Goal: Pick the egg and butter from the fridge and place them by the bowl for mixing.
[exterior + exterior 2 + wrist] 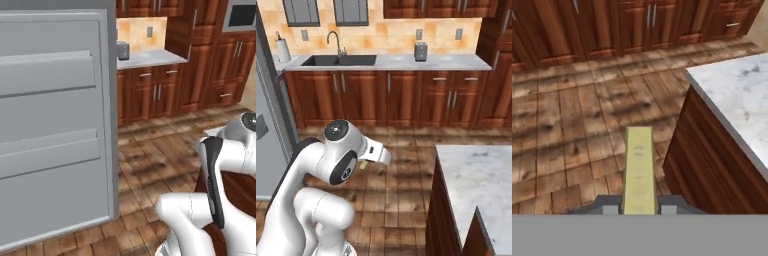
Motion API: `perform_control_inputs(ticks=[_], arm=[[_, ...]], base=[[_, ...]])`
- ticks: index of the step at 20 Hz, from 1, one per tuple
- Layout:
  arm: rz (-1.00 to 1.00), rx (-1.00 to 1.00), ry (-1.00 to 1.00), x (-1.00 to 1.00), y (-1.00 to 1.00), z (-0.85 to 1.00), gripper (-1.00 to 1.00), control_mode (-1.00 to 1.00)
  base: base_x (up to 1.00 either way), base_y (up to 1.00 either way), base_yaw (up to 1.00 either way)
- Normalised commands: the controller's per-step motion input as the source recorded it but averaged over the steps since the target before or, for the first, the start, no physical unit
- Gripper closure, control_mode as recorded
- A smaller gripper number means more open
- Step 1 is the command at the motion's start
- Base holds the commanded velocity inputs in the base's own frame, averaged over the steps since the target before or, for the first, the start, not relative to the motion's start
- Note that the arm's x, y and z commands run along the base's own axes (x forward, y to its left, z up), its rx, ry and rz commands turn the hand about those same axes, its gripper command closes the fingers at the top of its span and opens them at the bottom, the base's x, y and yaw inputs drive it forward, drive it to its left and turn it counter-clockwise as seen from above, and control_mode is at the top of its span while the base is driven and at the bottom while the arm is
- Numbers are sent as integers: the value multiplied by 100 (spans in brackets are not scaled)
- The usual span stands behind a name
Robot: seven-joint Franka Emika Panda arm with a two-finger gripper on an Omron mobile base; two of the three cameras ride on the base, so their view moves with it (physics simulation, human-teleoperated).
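Observation:
The butter [638, 165], a pale-yellow stick, juts forward from between my two fingertips in the hand view, and my gripper [639, 206] is shut on it. It hangs over the wooden floor, just left of the island's marble corner. In the right base view the gripper [364, 163] sits at mid-height at the arm's wrist end, with a bit of yellow showing. The fridge [55, 125] stands to my left, its grey open door with two racks facing me. The egg and the bowl are out of view.
A marble-topped island [476, 185] with dark wood sides stands close on my right. Along the far wall runs a counter with a sink [338, 60], a toaster [420, 51] and a paper towel roll [283, 50]. Wooden floor lies between.

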Motion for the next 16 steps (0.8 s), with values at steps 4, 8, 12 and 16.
perform_control_inputs(ticks=[4, 8, 12, 16], arm=[[0, 0, 0, 0, 0, 0, 100, 100], [0, 0, 0, 0, 0, 0, 100, 100], [0, 0, 0, 0, 0, 0, 100, 100], [0, 0, 0, 0, 0, 0, 100, 100]], base=[[74, -20, 27], [72, -29, 21], [72, -28, 21], [71, -28, 23]])
